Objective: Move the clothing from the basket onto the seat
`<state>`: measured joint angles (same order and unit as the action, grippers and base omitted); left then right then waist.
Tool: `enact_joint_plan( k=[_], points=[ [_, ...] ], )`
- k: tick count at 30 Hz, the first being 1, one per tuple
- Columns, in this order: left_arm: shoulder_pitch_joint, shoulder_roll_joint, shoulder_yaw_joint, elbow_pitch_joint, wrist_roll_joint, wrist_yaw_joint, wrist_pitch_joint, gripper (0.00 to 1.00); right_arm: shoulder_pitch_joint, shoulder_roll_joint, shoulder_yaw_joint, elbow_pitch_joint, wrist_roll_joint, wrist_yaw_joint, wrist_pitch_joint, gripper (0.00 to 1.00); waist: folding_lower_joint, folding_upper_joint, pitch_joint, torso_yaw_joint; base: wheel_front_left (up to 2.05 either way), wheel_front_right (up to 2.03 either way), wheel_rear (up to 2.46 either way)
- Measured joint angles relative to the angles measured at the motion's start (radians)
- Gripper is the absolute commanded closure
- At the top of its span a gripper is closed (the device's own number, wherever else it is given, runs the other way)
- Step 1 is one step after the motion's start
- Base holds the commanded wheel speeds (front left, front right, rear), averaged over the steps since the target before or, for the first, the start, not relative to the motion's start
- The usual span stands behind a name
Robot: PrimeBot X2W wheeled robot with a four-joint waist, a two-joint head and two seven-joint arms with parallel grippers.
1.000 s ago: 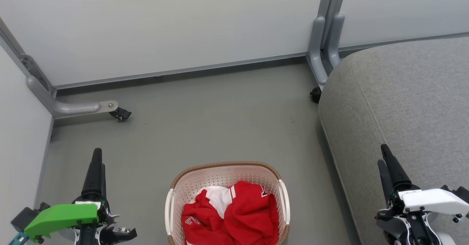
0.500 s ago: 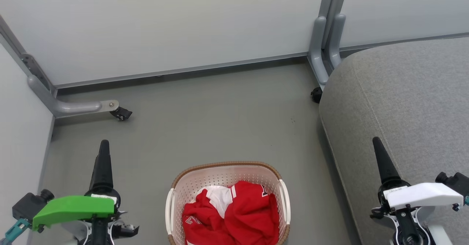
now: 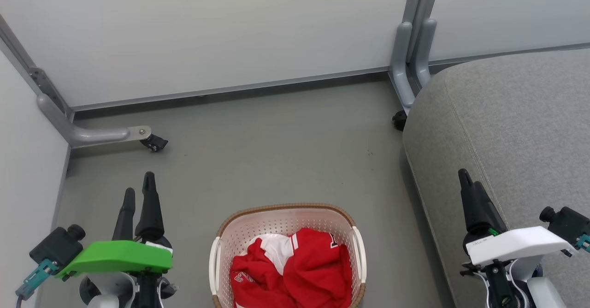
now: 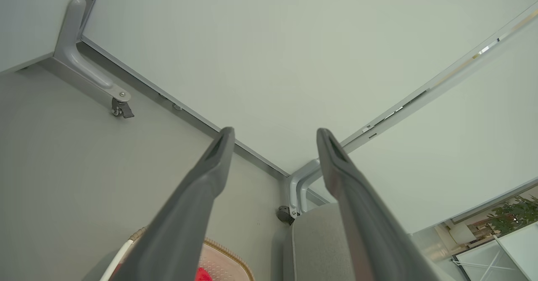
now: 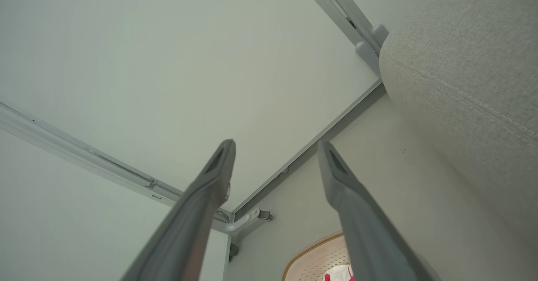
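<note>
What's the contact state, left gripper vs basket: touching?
Apart. In the head view the left gripper is open, off to the left of the basket, with a strip of bare floor showing between them.

No marking reads in full. Red clothing (image 3: 295,275), lower centre of head view: white outlined characters on its left fold, too crumpled to read, and part of a black-and-white block letter at its upper right. Label (image 3: 479,242) on the white wrist cover (image 3: 516,245), lower right: too small to read.
</note>
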<state>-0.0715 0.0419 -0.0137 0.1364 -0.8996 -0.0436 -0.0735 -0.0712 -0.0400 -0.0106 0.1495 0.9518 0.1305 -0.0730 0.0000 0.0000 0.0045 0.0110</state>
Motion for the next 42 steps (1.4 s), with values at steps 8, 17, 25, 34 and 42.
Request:
enact_joint_plan(
  k=[8,17,25,34,42],
  points=[
    [0.000,0.000,-0.031,0.001,0.153,0.015,-0.026,0.00,0.000,-0.001,0.019,-0.007,-0.122,0.000,-0.025,0.00,0.0000,0.0000,-0.002,0.002,0.00,0.00,0.00],
    [0.000,0.001,-0.063,0.006,0.295,0.028,-0.051,0.00,0.000,-0.002,0.032,-0.004,-0.250,0.000,-0.052,0.00,0.0000,0.0000,-0.001,0.006,0.00,0.00,0.00],
    [0.000,0.002,-0.082,0.011,0.390,0.038,-0.072,0.00,0.000,-0.003,0.045,0.001,-0.337,0.000,-0.072,0.00,0.0000,0.0000,-0.003,0.010,0.00,0.00,0.00],
    [0.000,0.002,-0.100,0.009,0.485,0.048,-0.096,0.00,0.001,-0.004,0.057,0.004,-0.427,0.000,-0.095,0.00,0.0000,0.0000,-0.004,0.015,0.00,0.00,0.00],
    [0.000,0.003,-0.113,0.003,0.558,0.054,-0.113,0.00,0.001,-0.005,0.066,0.006,-0.495,0.000,-0.114,0.00,0.0000,0.0000,-0.004,0.017,0.00,0.00,0.00]
  ],
)
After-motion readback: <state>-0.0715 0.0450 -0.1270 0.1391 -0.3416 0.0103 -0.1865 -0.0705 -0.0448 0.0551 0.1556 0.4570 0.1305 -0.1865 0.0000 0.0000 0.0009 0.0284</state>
